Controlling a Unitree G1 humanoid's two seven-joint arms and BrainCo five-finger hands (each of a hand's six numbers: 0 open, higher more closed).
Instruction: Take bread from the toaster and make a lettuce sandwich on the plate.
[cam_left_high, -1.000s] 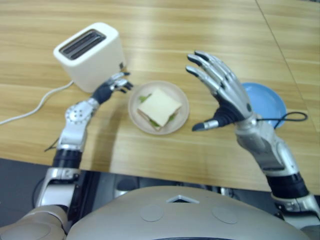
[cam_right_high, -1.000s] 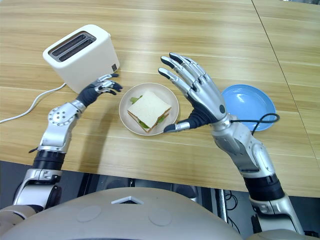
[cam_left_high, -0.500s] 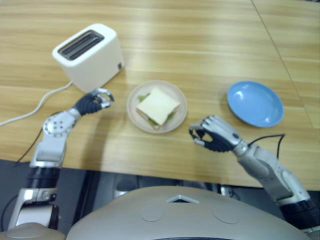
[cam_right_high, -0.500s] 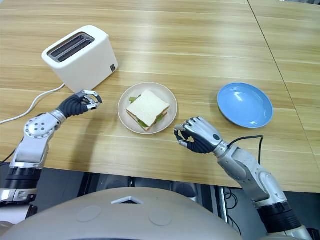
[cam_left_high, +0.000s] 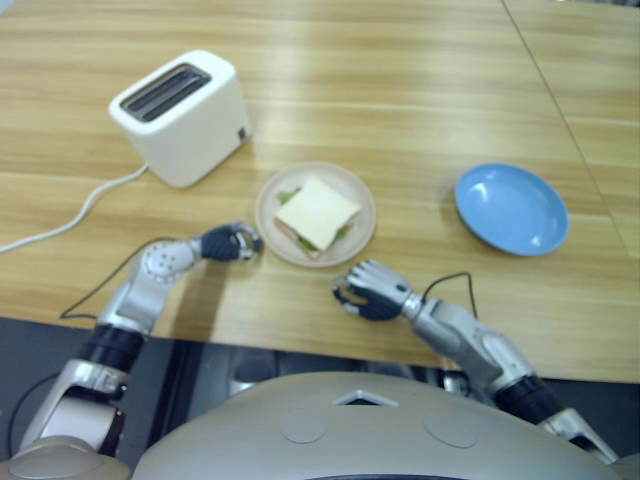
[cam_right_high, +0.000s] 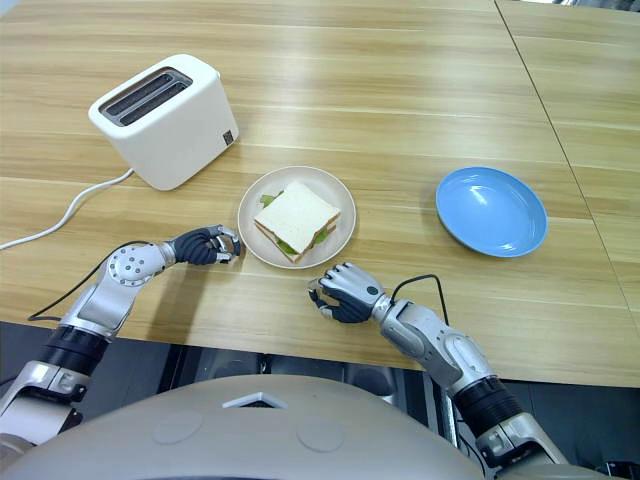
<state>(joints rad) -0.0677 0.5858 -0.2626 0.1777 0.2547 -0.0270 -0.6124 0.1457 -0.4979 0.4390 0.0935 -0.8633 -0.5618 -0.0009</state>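
A sandwich (cam_right_high: 297, 219) of two bread slices with green lettuce showing at its edges lies on the beige plate (cam_right_high: 257, 246) at the table's middle. The white toaster (cam_right_high: 164, 118) stands at the back left, and I see no bread in its dark slots. My left hand (cam_right_high: 205, 245) rests just left of the plate, fingers curled and holding nothing. My right hand (cam_right_high: 344, 293) sits low near the table's front edge, below and right of the plate, also curled into a fist with nothing in it.
A blue dish (cam_right_high: 491, 211) lies to the right with nothing in it. The toaster's white cord (cam_right_high: 60, 214) trails off to the left. A thin black cable (cam_right_high: 420, 283) loops behind my right wrist. Bare wooden table (cam_right_high: 400, 90) stretches beyond the plate.
Both arms have drawn back toward the table's front edge. My left hand slid right, close to the plate. My right hand moved left and lower; both have curled closed.
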